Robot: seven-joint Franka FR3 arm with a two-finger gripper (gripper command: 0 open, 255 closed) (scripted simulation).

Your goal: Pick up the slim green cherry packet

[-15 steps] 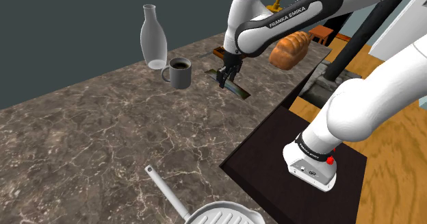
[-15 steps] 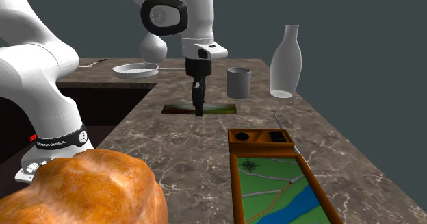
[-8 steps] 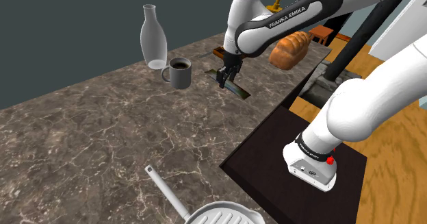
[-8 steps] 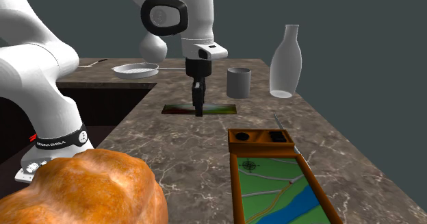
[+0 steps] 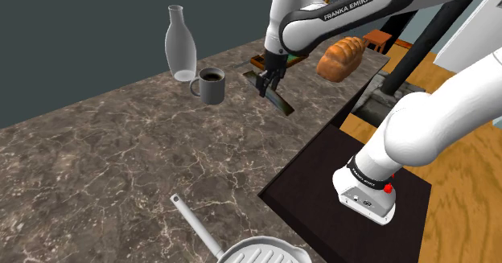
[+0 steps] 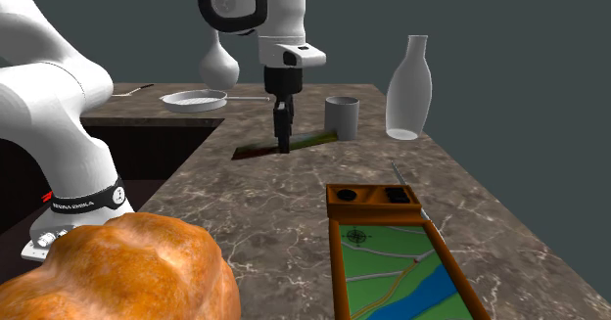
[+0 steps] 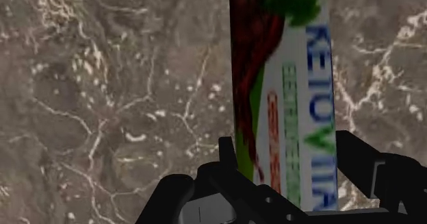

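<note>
- My gripper [image 6: 284, 144] is closed on the slim cherry packet [image 7: 287, 85]. In the wrist view my two black fingers [image 7: 361, 157] press it from both sides.
- The packet is white and green, with red cherries and blue letters on it.
- It is over the far part of the dark stone counter [image 5: 121, 157]. In the shoulder view it is just to the right of the grey mug [image 5: 211, 85]. A clear bottle [image 5: 179, 44] stands a bit farther off, behind the mug.
- The packet is tilted. In the second exterior view its left end is low by the counter and its right end points up toward the mug. I cannot tell if the low end touches the counter.
- I think the step now is the lift. The grab looks done, but the packet is not all the way up yet.
- Next I think I need to go straight up, slowly, and squeeze tight until the whole packet is well clear of the counter.
- The packet is long and thin and I hold it at one spot, so it may swing or slip if I rush.
- The mug is near, so I should not swing that way. The bread [image 5: 344, 56] and the pan [image 5: 261, 253] are well apart from me.
</note>
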